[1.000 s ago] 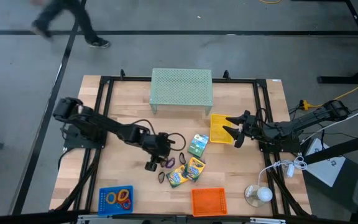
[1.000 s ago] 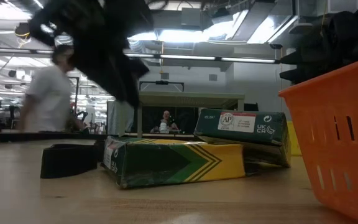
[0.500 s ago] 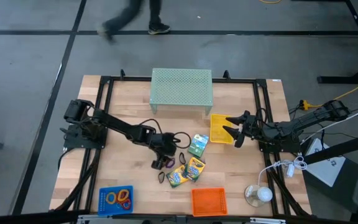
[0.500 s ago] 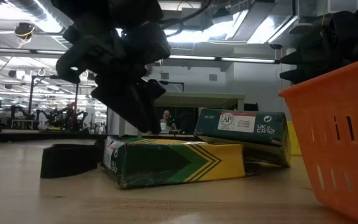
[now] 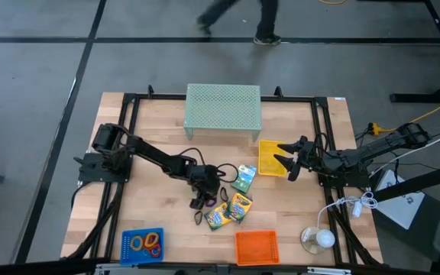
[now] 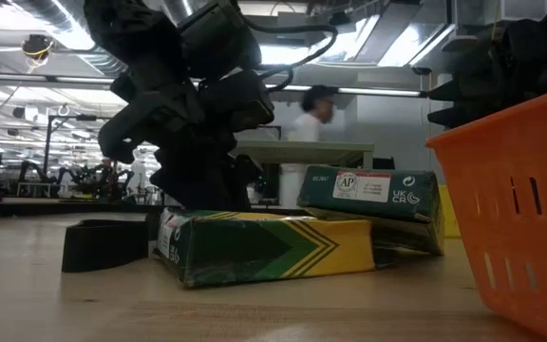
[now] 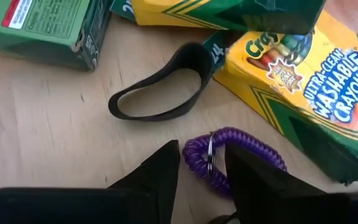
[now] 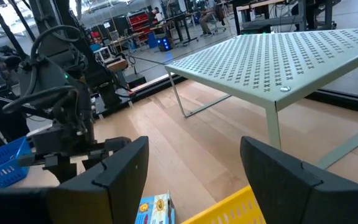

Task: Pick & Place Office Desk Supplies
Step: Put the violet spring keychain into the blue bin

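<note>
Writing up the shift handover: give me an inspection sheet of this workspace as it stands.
Surface: wooden table, black frame.
Job's things: purple coiled ring and black band beside green-and-yellow crayon boxes; rings in blue tray.
Clutter: pale green mesh riser, yellow tray, orange basket.
Grippers: left gripper open astride the purple ring; right gripper open, by the yellow tray.
Cables: black loop on left arm.
Surroundings: person walking.

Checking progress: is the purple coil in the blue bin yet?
No. The purple coil lies on the table between the left gripper's open fingers.
</note>
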### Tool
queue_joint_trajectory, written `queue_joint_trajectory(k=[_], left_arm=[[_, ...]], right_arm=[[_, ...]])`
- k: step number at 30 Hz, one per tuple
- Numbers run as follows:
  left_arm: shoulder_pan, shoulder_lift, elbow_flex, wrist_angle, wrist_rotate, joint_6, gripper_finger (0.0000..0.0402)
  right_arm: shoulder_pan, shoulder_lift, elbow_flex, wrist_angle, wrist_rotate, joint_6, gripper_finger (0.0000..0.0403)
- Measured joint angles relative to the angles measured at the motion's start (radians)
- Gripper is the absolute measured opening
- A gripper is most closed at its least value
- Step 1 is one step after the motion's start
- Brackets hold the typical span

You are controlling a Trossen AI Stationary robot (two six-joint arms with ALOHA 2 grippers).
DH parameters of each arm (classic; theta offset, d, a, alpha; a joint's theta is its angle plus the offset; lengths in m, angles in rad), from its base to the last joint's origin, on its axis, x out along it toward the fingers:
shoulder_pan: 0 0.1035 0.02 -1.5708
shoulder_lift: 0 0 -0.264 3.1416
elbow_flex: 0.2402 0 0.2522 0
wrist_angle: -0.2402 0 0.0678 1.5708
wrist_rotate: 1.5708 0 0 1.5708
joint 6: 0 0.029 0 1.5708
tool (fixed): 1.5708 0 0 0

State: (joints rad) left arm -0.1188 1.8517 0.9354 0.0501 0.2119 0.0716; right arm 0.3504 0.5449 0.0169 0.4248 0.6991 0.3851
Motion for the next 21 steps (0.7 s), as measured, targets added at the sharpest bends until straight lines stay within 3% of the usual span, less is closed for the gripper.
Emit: queue_joint_trajectory(k=[3,9,16,21], left_arm=[[-0.001,-0.016,-0.002,-0.007,-0.003,0.051,0.0103],[0.009,-0.088,-0.004,-0.073,-0.007,0.106,0.0014],[0.01,-0.219,-0.004,-0.073,0.056,0.132,0.0011],[-0.004,-0.318,-0.004,-0.203,0.071,0.132,0.0007]], right_arm=[[0.0,0.001,0.0,0.0,0.0,0.0,0.0255],[0.0,0.003,0.0,-0.006,0.0,0.0,0.0255],[0.0,0.004,0.0,-0.007,0.0,0.0,0.0255],[0.0,0.004,0.0,-0.008,0.0,0.0,0.0255]])
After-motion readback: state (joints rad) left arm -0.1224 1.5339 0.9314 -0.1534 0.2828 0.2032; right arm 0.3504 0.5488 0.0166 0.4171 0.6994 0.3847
